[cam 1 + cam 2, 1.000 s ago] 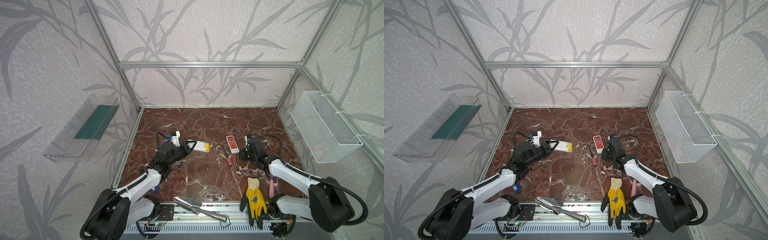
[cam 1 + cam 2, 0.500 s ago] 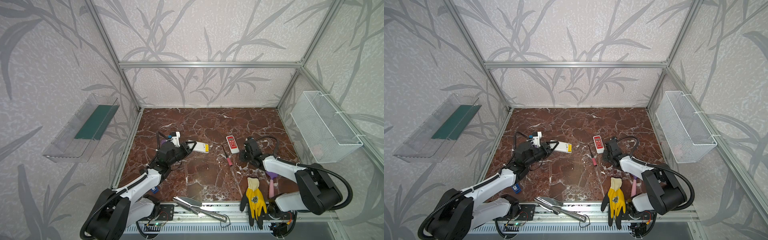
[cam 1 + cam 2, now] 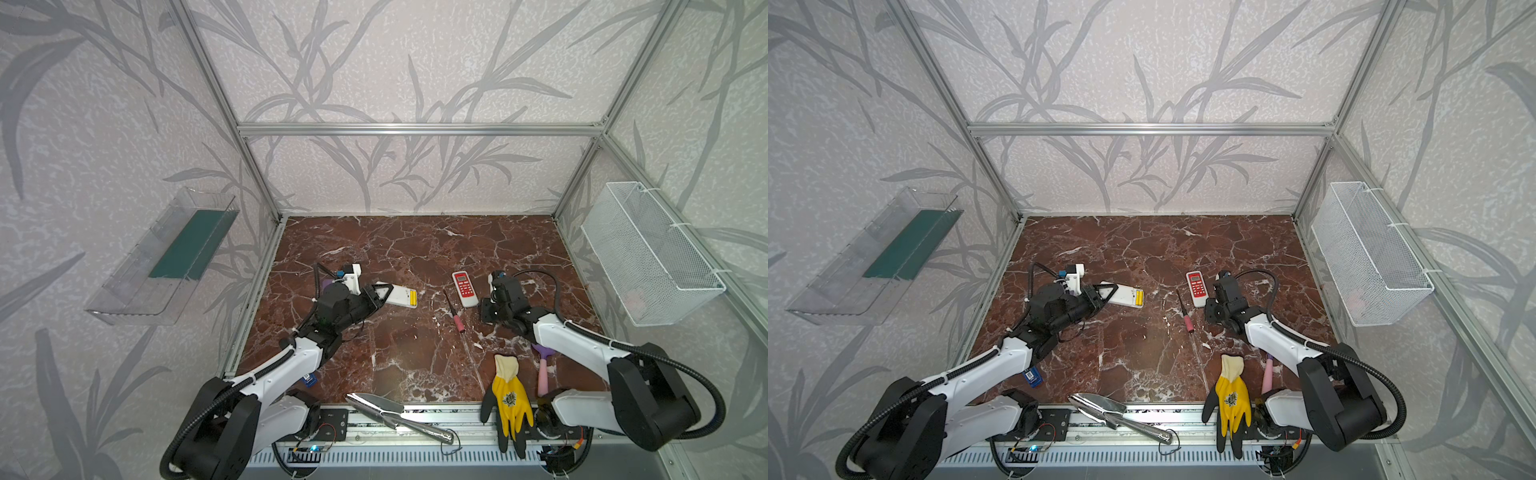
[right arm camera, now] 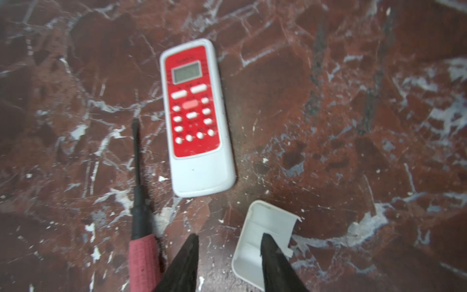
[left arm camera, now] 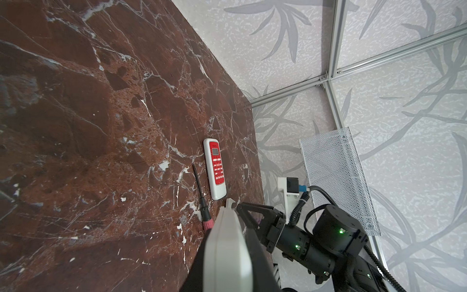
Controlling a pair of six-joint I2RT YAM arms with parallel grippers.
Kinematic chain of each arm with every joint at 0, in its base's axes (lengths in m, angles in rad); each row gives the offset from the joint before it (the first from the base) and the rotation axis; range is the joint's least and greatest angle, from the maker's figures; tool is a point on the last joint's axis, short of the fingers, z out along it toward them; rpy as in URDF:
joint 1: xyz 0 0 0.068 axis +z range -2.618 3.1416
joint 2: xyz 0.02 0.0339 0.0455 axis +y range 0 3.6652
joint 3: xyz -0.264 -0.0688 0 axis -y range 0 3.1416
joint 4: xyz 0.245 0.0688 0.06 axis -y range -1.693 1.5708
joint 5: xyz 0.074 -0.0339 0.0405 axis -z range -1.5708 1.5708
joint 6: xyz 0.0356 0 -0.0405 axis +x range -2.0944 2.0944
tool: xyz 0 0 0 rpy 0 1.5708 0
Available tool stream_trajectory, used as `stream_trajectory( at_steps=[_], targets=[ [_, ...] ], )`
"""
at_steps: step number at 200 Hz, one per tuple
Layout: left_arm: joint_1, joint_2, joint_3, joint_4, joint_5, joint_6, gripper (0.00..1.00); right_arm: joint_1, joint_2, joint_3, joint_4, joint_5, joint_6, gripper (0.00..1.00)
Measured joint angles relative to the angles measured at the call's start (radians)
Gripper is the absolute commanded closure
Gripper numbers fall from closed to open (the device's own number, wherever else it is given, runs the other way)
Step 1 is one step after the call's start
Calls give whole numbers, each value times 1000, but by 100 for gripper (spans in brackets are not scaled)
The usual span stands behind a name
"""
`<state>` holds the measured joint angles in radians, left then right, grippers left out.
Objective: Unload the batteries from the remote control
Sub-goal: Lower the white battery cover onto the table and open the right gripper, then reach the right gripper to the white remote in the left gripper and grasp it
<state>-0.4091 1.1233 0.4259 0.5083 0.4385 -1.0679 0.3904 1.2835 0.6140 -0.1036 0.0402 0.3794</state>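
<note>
My left gripper (image 3: 384, 293) is shut on a white remote control (image 3: 399, 295), held well above the marble. Yellow batteries (image 3: 413, 298) show in the open compartment at its far end, also seen in a top view as the batteries (image 3: 1139, 297). In the left wrist view the white remote (image 5: 227, 252) stands edge-on between the black fingers. My right gripper (image 4: 229, 236) is open over the marble. A loose white battery cover (image 4: 267, 222) lies under one fingertip. A red-faced remote (image 4: 197, 118) lies face up just beyond.
A pink-handled screwdriver (image 3: 454, 311) lies left of the red remote (image 3: 464, 283). A yellow glove (image 3: 509, 395), a metal trowel (image 3: 386, 409) and a pink-handled tool (image 3: 543, 374) lie at the front edge. A wire basket (image 3: 648, 253) hangs on the right wall and a clear shelf (image 3: 166, 257) on the left.
My right gripper's jaws have parted from shut and the right arm has shifted slightly. The left arm and its remote have stayed put.
</note>
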Motion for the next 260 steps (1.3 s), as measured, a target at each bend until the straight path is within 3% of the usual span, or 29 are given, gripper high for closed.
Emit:
stream_trajectory(
  at_steps=[46, 97, 125, 165, 224, 260],
  targets=[
    [0, 0, 5, -49, 48, 66, 100, 22, -109, 114, -21, -207, -245, 44],
    [0, 0, 13, -74, 139, 147, 100, 199, -87, 152, 2, -404, -588, 32],
    [0, 0, 17, -83, 188, 184, 100, 289, -6, 223, -3, -452, -726, 30],
    [0, -7, 20, -83, 217, 210, 100, 376, 124, 366, 1, -459, -796, 27],
    [0, -10, 20, -83, 217, 219, 100, 439, 266, 441, 6, -440, -789, 21],
    [0, -23, 20, -82, 214, 219, 100, 463, 306, 451, 23, -378, -771, 26]
  ],
)
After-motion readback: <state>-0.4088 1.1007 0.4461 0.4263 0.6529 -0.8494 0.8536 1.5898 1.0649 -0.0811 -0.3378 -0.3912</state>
